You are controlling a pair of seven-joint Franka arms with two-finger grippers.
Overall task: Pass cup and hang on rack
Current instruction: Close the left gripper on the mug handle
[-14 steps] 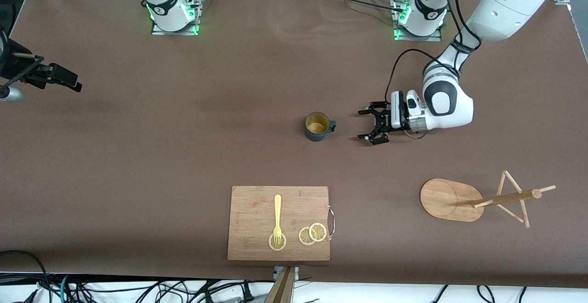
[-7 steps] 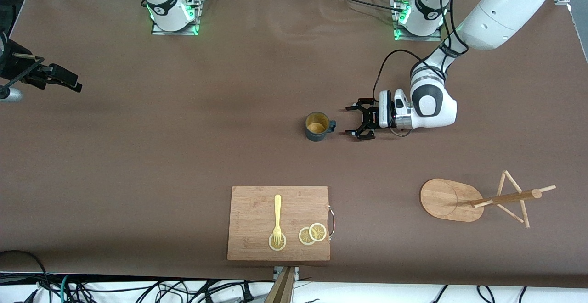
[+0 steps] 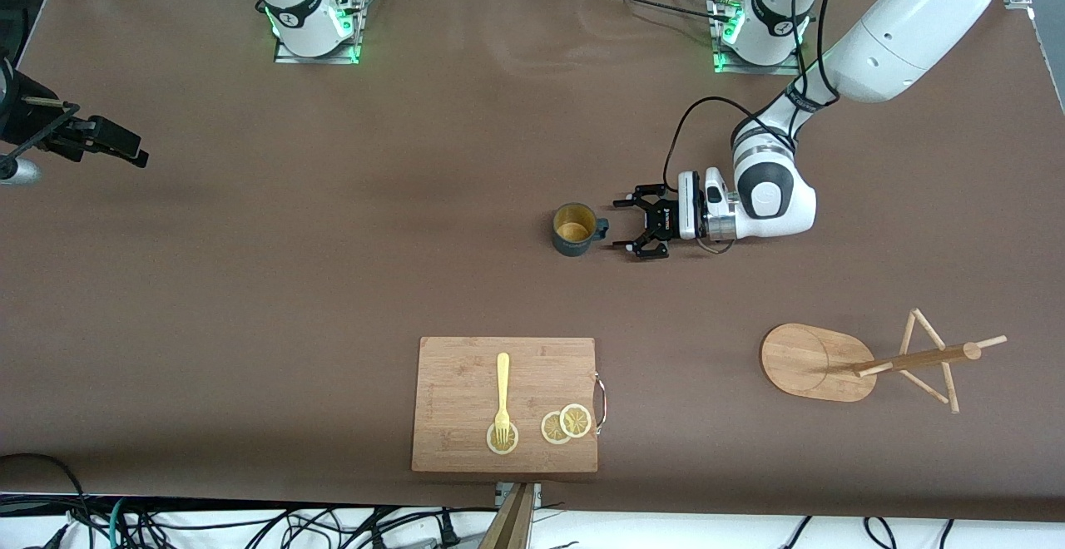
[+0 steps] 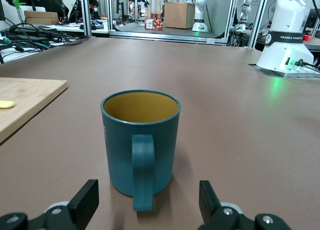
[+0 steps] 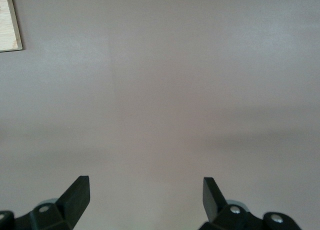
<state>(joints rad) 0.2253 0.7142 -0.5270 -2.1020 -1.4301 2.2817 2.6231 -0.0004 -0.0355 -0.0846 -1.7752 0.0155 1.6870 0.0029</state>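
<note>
Cup (image 4: 140,142) handle just beyond left jaws

A wide brown table (image 3: 333,266) carries everything. The cup (image 3: 574,229) stands upright on it near the middle, its handle turned toward the left arm's end of the table. Nearer the front camera than the cup lies a rectangular wooden cutting board (image 3: 466,383), flat on the surface and close to the table's edge. Toward the left arm's end, the rack (image 3: 819,362) rests with its oval base on the table, well apart from both the board and the cup. The two arm bases (image 3: 316,29) are mounted along the table's edge farthest from the front camera.
</note>
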